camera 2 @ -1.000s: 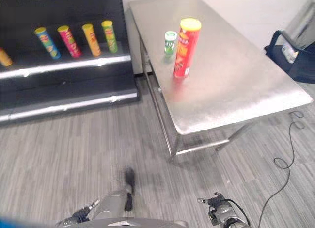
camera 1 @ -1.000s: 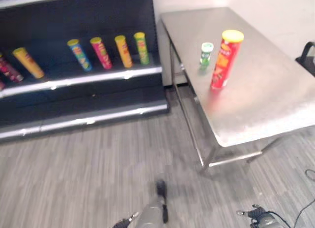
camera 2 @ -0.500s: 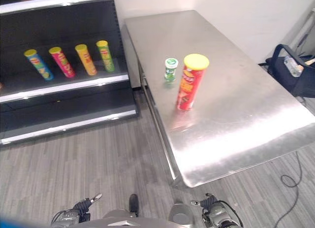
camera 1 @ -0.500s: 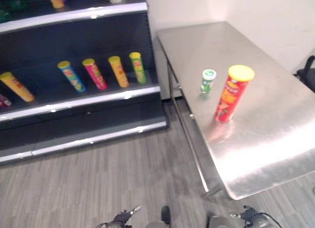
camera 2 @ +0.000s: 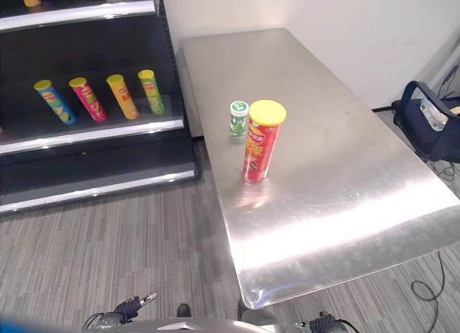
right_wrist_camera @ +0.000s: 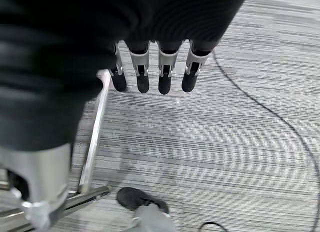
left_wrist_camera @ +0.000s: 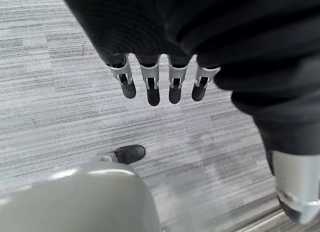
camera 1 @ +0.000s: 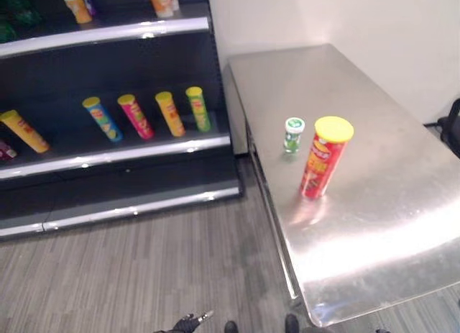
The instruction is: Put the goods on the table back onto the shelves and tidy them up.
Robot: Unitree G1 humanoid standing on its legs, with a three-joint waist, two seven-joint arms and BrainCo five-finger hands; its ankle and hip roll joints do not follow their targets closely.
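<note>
A tall red can with a yellow lid (camera 1: pixel 325 159) stands upright on the steel table (camera 1: pixel 388 211), near its left edge. Just behind it stands a small green can with a white lid (camera 1: pixel 293 134), apart from the red one. My left hand (left_wrist_camera: pixel 152 85) hangs over the grey floor with straight fingers and holds nothing. My right hand (right_wrist_camera: pixel 150 71) also hangs high over the floor beside a table leg (right_wrist_camera: pixel 93 137), fingers straight and empty. Both hands are above tabletop height and far from the cans.
A dark shelf unit (camera 1: pixel 115 153) stands left of the table. Several cans, among them a blue (camera 1: pixel 101 119), a pink (camera 1: pixel 136 116) and a green one (camera 1: pixel 198 108), lean on its middle shelf. A dark bag (camera 2: pixel 430 121) sits on the floor at the right.
The whole picture has shifted: the head camera has come nearer the table and shelves. The cans stand as before. My arms are more cut off at the lower edge.
</note>
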